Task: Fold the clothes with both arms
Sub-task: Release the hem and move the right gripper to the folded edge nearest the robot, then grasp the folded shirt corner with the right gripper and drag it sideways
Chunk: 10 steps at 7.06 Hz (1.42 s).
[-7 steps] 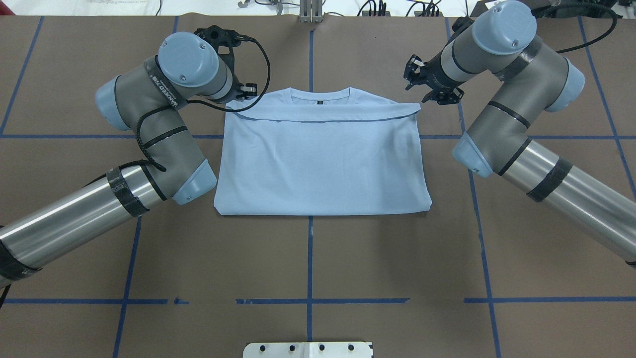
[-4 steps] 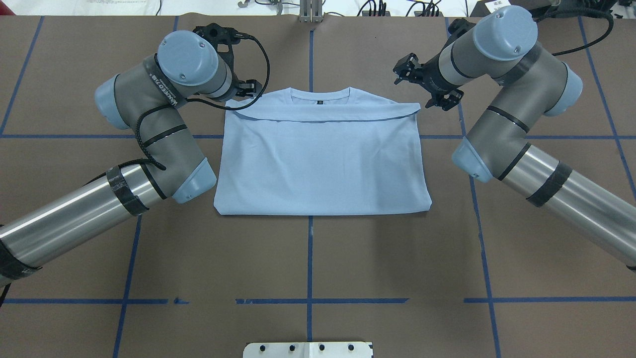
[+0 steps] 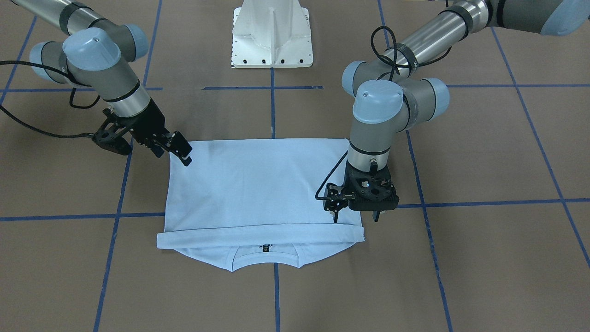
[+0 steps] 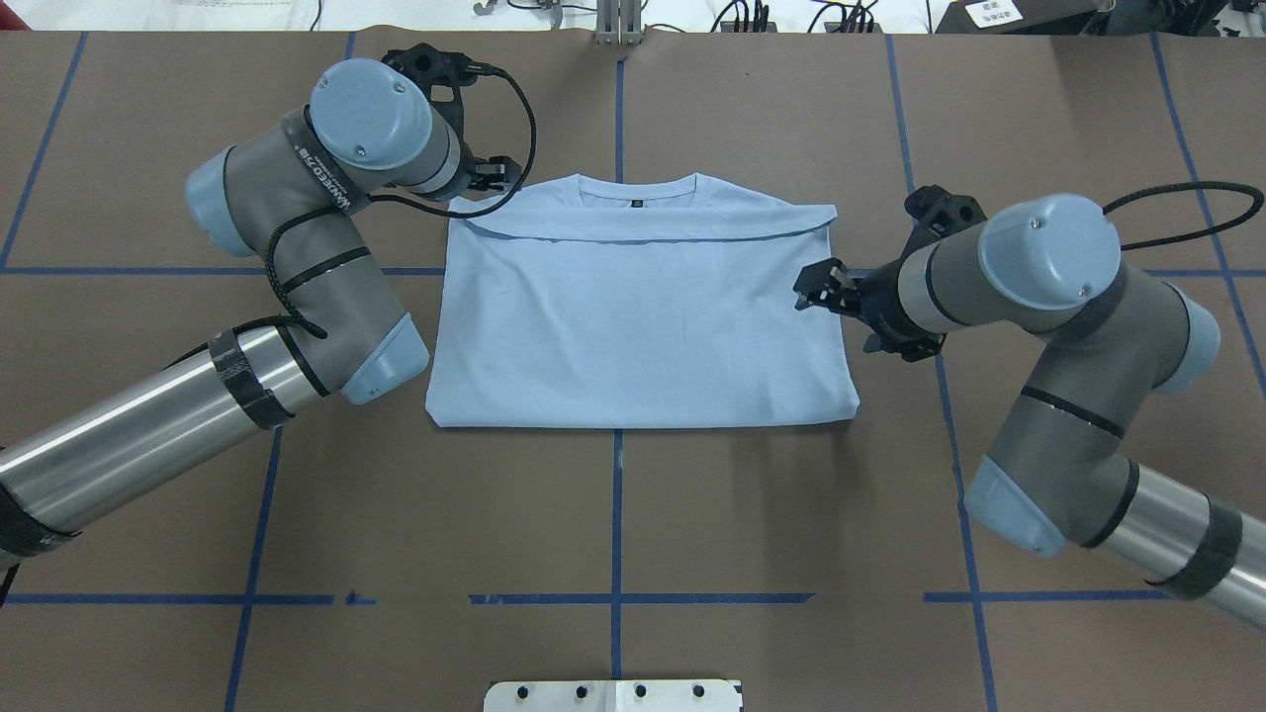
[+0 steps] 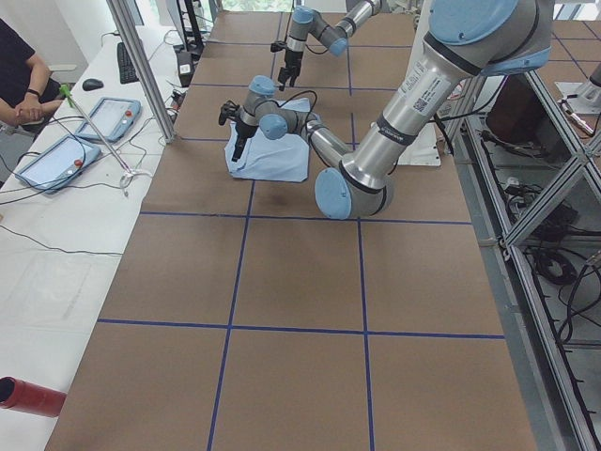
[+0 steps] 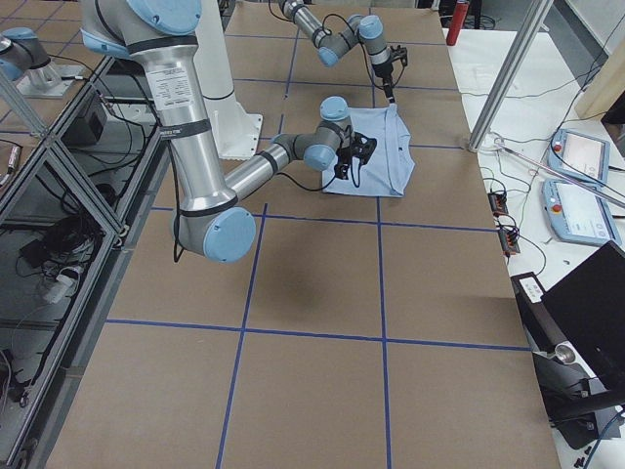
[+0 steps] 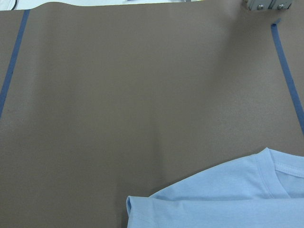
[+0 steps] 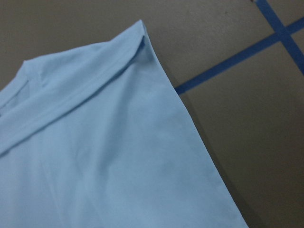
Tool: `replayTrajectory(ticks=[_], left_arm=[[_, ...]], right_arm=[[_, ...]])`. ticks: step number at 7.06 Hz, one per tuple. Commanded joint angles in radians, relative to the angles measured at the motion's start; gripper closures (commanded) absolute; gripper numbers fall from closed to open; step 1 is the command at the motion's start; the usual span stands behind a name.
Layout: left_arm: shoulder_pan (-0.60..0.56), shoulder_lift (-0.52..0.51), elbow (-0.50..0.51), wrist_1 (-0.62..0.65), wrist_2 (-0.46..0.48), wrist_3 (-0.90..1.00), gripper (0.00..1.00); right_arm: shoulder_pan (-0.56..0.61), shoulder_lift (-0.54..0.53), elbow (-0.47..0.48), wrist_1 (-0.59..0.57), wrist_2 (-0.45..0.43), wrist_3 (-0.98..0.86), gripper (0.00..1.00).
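the right gripper [image 4: 817, 293], jaws apart, hovers at the side edge of the folded light-blue t-shirt [image 4: 638, 316]. the left gripper [image 3: 356, 216], also apart, hovers by its collar-end corner above the brown table [image 4: 613, 514].

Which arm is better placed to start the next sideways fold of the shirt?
Probably the right. Its end effector sits over the T-shirt's side edge, midway along. The left end effector hangs beside the collar-end corner, off the cloth.
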Motion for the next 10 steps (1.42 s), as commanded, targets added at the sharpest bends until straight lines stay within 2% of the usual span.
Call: replayTrajectory(ticks=[1,4,5,7,8,10], left_arm=[[0.0,0.001,-0.001,-0.001,0.0,-0.001,0.0],[0.001,0.005,-0.001,-0.004,-0.002,-0.003,0.0],[0.003,0.006,-0.001,-0.002,-0.002,-0.003,0.0],[0.003,0.006,-0.001,-0.002,-0.002,-0.001,0.0],[0.003,0.006,-0.001,-0.004,-0.002,0.0,0.0],[0.003,0.006,-0.002,-0.025,-0.002,-0.003,0.0]], right_arm=[[-0.087,-0.023,-0.021,-0.031,-0.074,-0.01,0.0],[-0.095,-0.027,-0.049,-0.031,-0.072,-0.014,0.02],[-0.095,-0.026,-0.052,-0.031,-0.071,-0.014,0.15],[-0.101,-0.029,-0.052,-0.028,-0.077,-0.014,0.81],[-0.101,-0.029,-0.05,-0.028,-0.077,-0.015,1.0],[-0.098,-0.035,-0.03,-0.024,-0.076,-0.018,1.0]])
